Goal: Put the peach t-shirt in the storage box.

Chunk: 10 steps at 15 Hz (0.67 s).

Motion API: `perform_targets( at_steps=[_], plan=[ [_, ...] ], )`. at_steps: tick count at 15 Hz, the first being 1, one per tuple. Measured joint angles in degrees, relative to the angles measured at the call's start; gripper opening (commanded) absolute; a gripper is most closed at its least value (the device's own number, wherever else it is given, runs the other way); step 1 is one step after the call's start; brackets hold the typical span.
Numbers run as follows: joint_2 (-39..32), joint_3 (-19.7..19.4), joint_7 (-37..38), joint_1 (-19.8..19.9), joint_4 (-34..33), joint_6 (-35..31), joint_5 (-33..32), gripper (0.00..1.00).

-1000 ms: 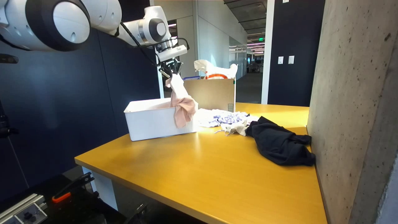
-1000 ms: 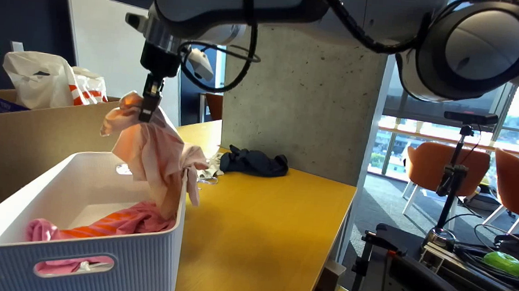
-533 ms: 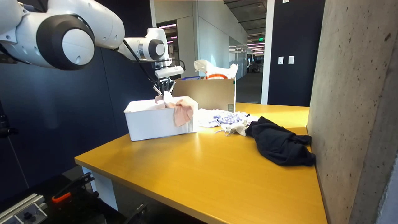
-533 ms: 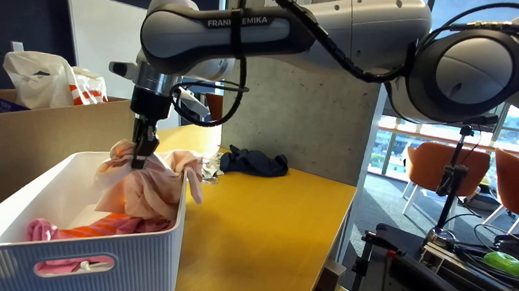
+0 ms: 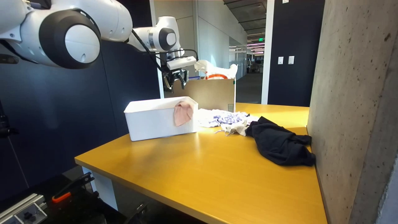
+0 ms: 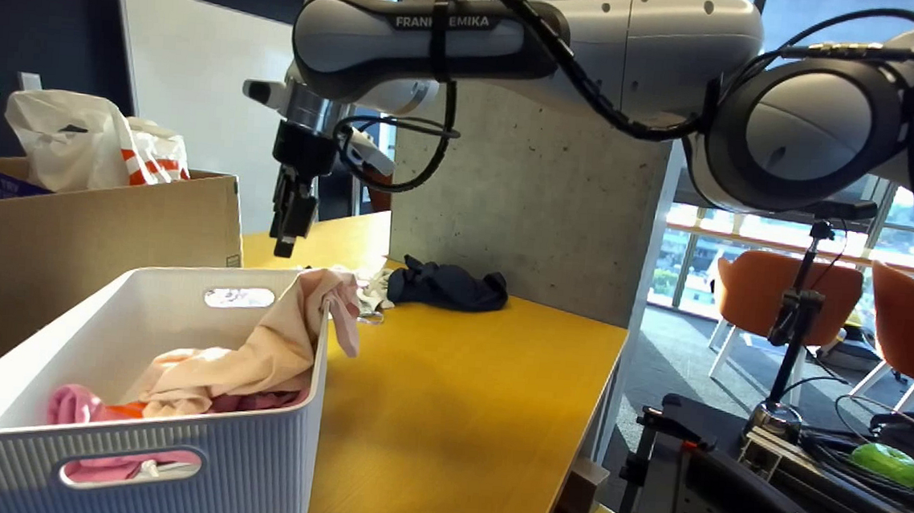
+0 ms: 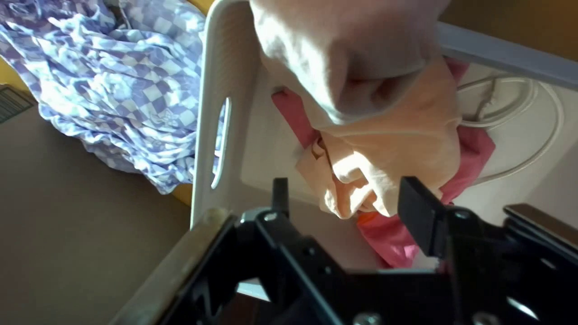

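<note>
The peach t-shirt (image 6: 265, 356) lies mostly inside the white storage box (image 6: 249, 467), with one end draped over the box's rim and hanging outside. That hanging end of the peach t-shirt (image 5: 183, 113) also shows in an exterior view. Above the box, my gripper (image 5: 178, 88) is apart from the cloth, its jaws spread. In the wrist view the gripper (image 7: 344, 192) has nothing between its fingers; the t-shirt (image 7: 388, 144) is seen below and beyond them. Under the shirt lies a pink and orange cloth (image 7: 390, 239), partly covered.
A cardboard box (image 6: 105, 232) holding white bags stands beside the storage box. On the table (image 5: 192, 174) lie a purple-white checkered cloth (image 7: 149, 85), a whitish cloth (image 5: 236, 127) and a black garment (image 5: 279, 143). A concrete wall (image 5: 348, 109) borders the table. A white cord (image 7: 548, 135) lies in the storage box.
My gripper lowered the t-shirt into the box, opened and let it go, then rose again. The shirt's gathered part dropped onto the pink cloth; its other end stayed over the rim.
</note>
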State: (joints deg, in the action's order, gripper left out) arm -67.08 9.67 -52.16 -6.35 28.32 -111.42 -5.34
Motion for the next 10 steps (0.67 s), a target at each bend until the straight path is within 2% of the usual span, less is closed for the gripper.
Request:
perform_targets(
  at_steps=[1, 4, 10],
  plan=[
    [0.3, -0.2, 0.3, 1.2, -0.6, 0.0, 0.0, 0.99],
    [1.0, -1.9, 2.5, 4.9, -4.0, 4.3, 1.5, 1.0],
    [3.0, -3.8, 10.4, 12.6, -3.5, 13.9, 4.1, 1.0]
  ],
)
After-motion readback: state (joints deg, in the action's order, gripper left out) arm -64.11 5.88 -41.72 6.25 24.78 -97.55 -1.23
